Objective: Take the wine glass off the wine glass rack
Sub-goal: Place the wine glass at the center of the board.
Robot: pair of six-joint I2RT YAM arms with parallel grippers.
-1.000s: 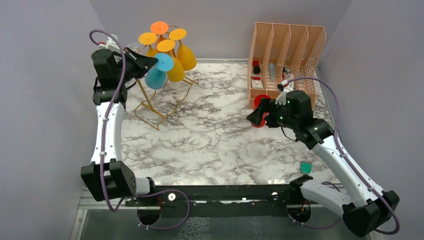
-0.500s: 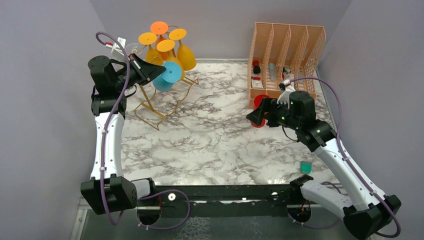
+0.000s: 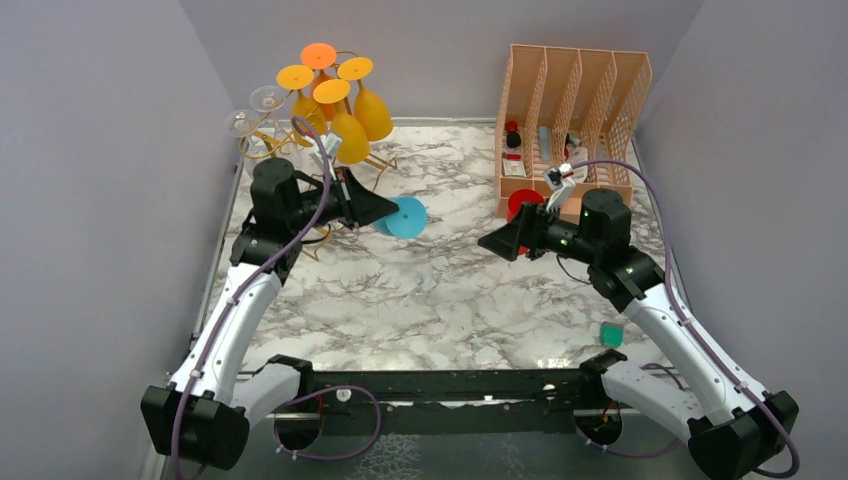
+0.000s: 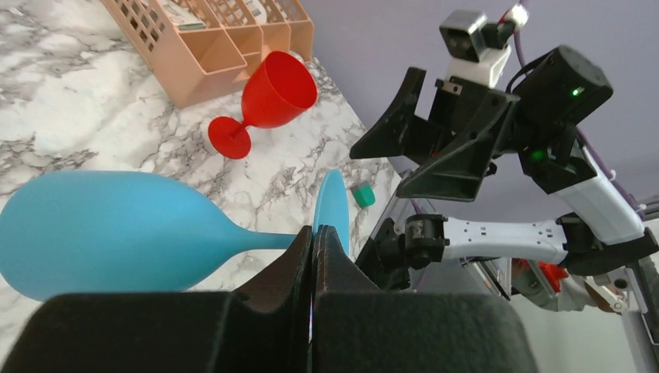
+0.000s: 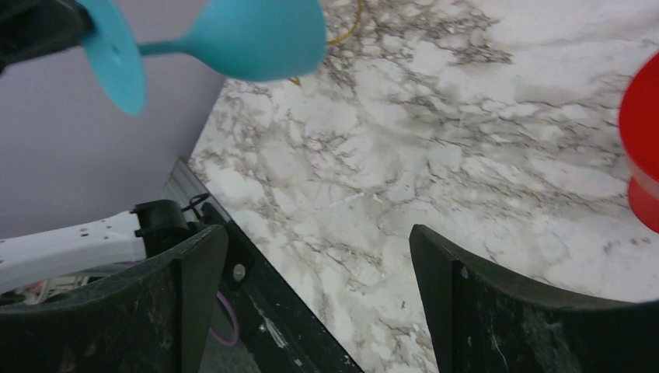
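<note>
While it hung upside down in the air over the table [image 3: 430,300], the blue wine glass [image 3: 403,216] was off the wine glass rack [image 3: 372,160] and just in front of it. It was light blue all over, with a round bowl, a thin stem and a flat round foot. The left gripper [image 3: 385,210] was pinched tight on the edge of the foot. The right gripper [image 3: 500,243] had its fingers spread wide and held nothing. It hung over the table, apart from the blue glass and near one red glass [image 3: 519,205].

Four yellow-orange glasses [image 3: 351,138] hung upside down on the thin gold rack. Two clear glasses [image 3: 268,98] hung on its left side. One peach file organiser [image 3: 575,75] with four slots stood at the back right, with the red glass just in front of it. One small green thing [image 3: 611,334] lay near the right edge.

The table top was white marble with grey veins. Plain pale purple walls [image 3: 100,200] stood on three sides.
</note>
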